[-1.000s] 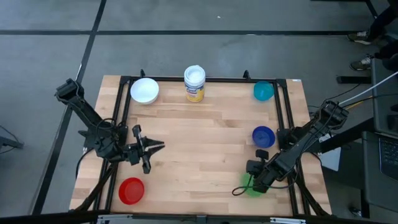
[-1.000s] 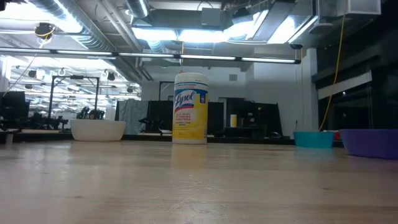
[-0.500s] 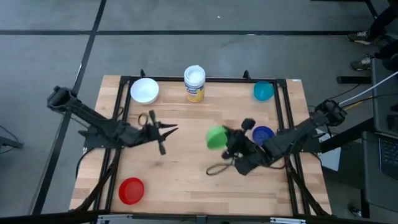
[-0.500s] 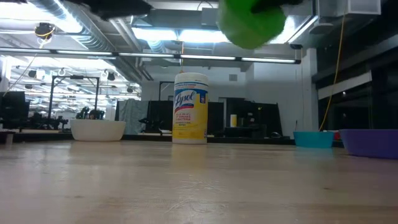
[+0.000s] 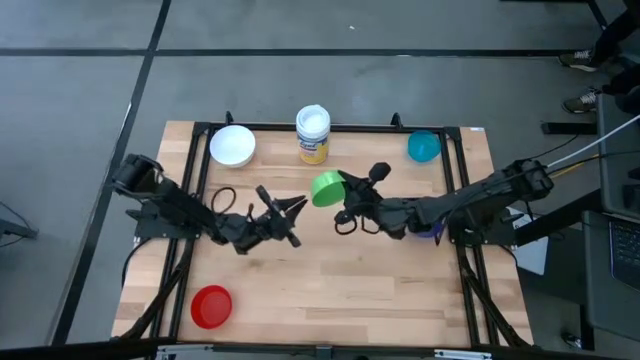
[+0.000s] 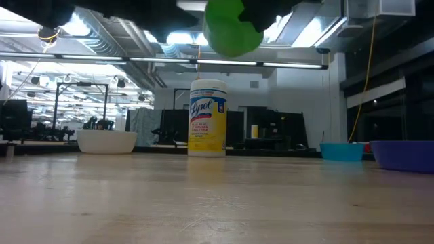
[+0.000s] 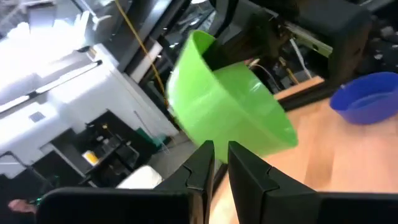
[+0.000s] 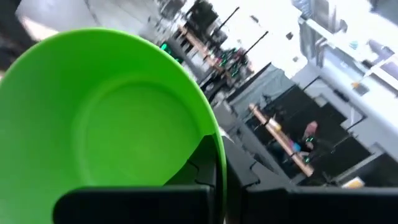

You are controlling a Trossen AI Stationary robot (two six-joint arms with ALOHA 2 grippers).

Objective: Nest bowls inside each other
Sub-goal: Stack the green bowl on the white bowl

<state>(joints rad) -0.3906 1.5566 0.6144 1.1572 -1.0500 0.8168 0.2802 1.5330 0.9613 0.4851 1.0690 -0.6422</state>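
Bowls lie scattered on the wooden tabletop: white bowl at the far left corner, teal bowl at the far right corner, red bowl at the near left corner, and dark blue bowl by the right edge, mostly hidden under the right arm in the high view. The middle and near planks lie bare, leaving wide room between the black frame rails.

The right gripper pinches the rim of the green bowl and holds it tilted in the air above the tabletop's centre, just near of the yellow-labelled jar. The left gripper, its fingers a narrow slit apart, points at the green bowl from close by.

Half a second ago the green bowl hung farther right and nearer; both grippers have since drawn toward each other.

The green bowl is smooth, round plastic with a thin rim; the tabletop is pale planking.
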